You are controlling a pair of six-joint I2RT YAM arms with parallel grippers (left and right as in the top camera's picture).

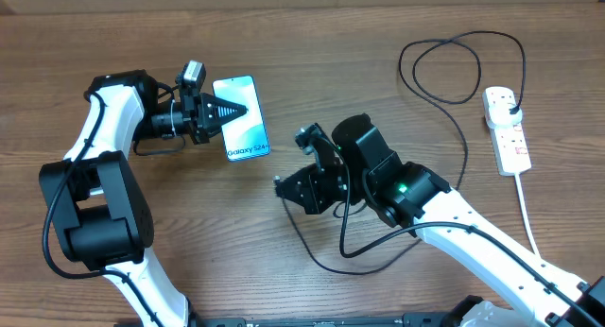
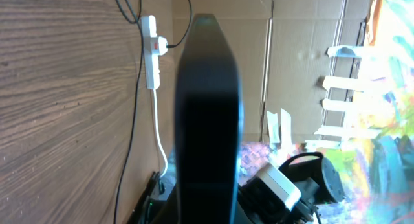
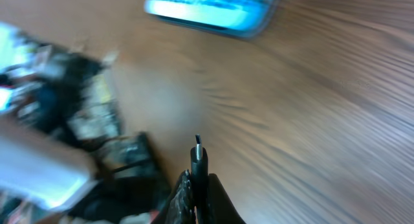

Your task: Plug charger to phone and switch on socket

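The phone (image 1: 248,138) was over the far left part of the table (image 1: 321,43), screen up, with its long sides running roughly from the far edge toward the near edge. The left pincer (image 1: 246,110) reached in over its left long side, rolled onto its side and pressed together on the phone. In the left wrist view the phone (image 2: 207,120) showed edge-on as a dark slab running up the middle, with a faint blue glow along one side. It was held up off the wood. The socket (image 1: 509,133) lay close to the right edge of the table, well apart from the phone, with its thick white cord trailing toward the near edge. It also showed in the left wrist view (image 2: 152,52). The charger (image 1: 510,107) had its white plug seated in the end of the socket nearest the far edge. Its thin cable looped toward the far edge, then swept back across the table to the right pincer (image 1: 284,185) near the middle. That pincer was pressed together on the charger's small connector (image 3: 198,153), which stuck out past the fingertips (image 3: 187,191). The connector pointed toward the phone (image 3: 207,7) and stood apart from it. The right wrist view was blurred, and the positions of the socket's switches could not be made out.
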